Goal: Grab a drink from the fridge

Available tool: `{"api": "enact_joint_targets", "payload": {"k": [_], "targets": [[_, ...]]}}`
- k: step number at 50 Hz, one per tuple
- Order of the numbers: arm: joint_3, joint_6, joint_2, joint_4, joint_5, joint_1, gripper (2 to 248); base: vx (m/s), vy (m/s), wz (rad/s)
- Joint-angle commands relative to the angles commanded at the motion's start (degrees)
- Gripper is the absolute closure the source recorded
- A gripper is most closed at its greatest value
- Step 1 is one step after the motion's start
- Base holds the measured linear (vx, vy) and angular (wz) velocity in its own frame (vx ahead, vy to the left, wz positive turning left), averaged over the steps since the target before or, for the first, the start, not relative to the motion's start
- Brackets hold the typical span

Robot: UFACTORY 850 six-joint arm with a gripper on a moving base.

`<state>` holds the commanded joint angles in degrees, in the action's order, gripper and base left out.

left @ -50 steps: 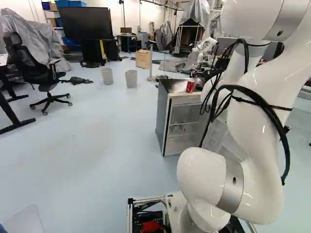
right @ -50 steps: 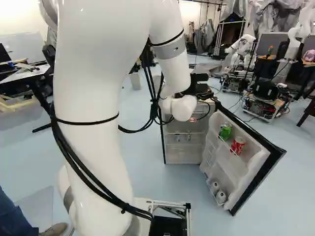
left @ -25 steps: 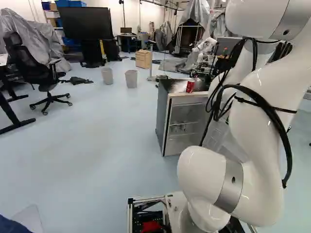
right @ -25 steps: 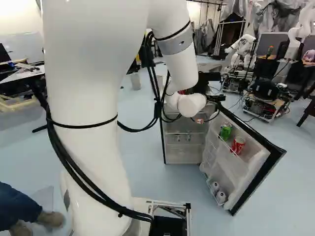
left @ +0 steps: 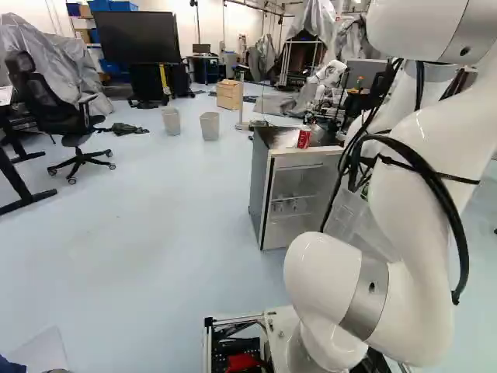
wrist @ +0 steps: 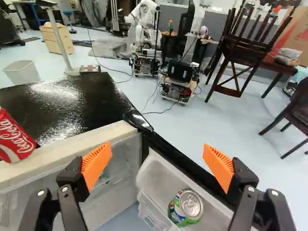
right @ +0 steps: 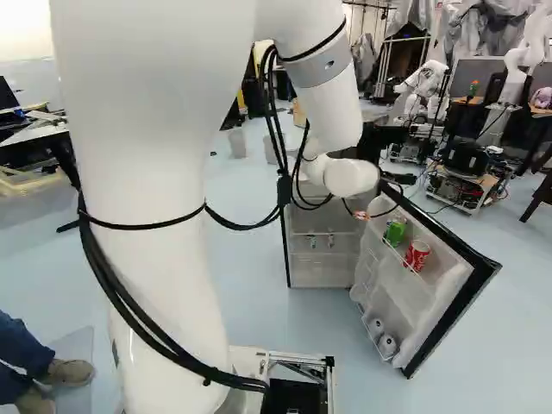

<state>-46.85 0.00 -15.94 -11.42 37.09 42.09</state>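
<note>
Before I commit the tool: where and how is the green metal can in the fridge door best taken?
Likely by its upper sides, from above: the round can stands upright, lid uncovered, while the open white door walls its back.

- Wooden box (left: 229, 94), standing on the floor
- Black screen (left: 137, 36), left of the box in the left base view
- Black office chair (left: 58, 116), farther left of the box, nearer the camera
- Two pale bins (left: 210, 126), nearer the camera than the box
- Another robot (left: 332, 72), white, right of the box
- Upturned dark chair (wrist: 244, 44), well apart from the box
</note>
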Motion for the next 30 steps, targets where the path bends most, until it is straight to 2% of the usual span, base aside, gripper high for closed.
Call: {"api": "enact_joint_targets", "payload": {"k": [30], "targets": [[-5.31, 0.00, -0.93, 4.56, -9.64, 3.89, 3, 0.000, 0.000, 0.000]]}}
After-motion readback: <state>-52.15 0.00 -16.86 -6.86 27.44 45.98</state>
